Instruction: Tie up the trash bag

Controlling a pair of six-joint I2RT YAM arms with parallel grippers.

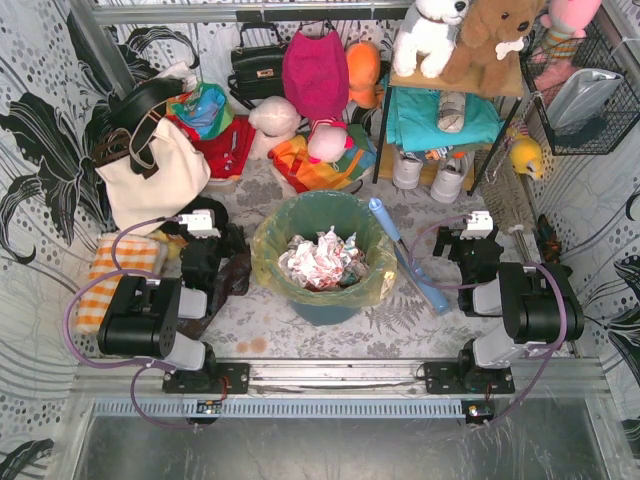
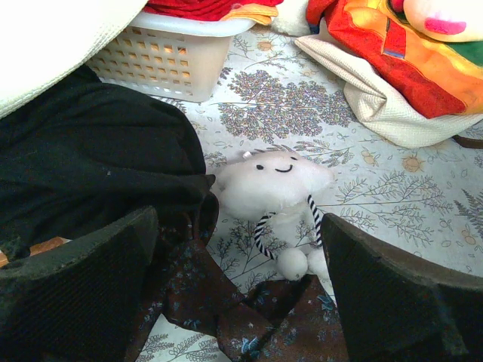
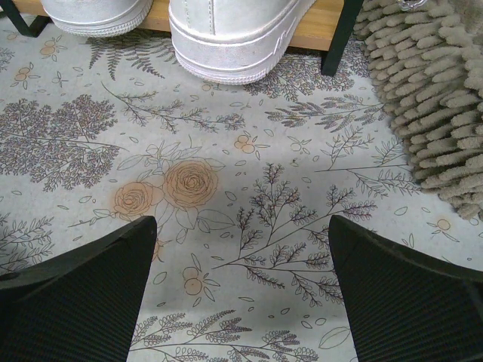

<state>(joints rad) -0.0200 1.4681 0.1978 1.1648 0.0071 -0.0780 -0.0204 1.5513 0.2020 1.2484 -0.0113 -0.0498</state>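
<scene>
The trash bag (image 1: 263,262), thin translucent yellow plastic, lines the teal bin (image 1: 325,308) at the table's centre, with its rim folded out over the bin's edge. Crumpled paper (image 1: 320,260) fills it. My left gripper (image 1: 203,232) rests low to the left of the bin, apart from the bag. In the left wrist view the left gripper (image 2: 238,286) is open over a dark floral cloth (image 2: 249,317) and faces a small white plush (image 2: 272,185). My right gripper (image 1: 472,232) sits to the right of the bin. In the right wrist view the right gripper (image 3: 241,286) is open over bare floral tablecloth.
A cream tote (image 1: 155,175) and a white basket (image 2: 162,64) stand behind the left arm, with an orange checked cloth (image 1: 110,270) beside it. A blue-handled tool (image 1: 410,260) lies right of the bin. White sneakers (image 3: 226,38) and a shaggy mat (image 3: 430,90) lie ahead of the right gripper.
</scene>
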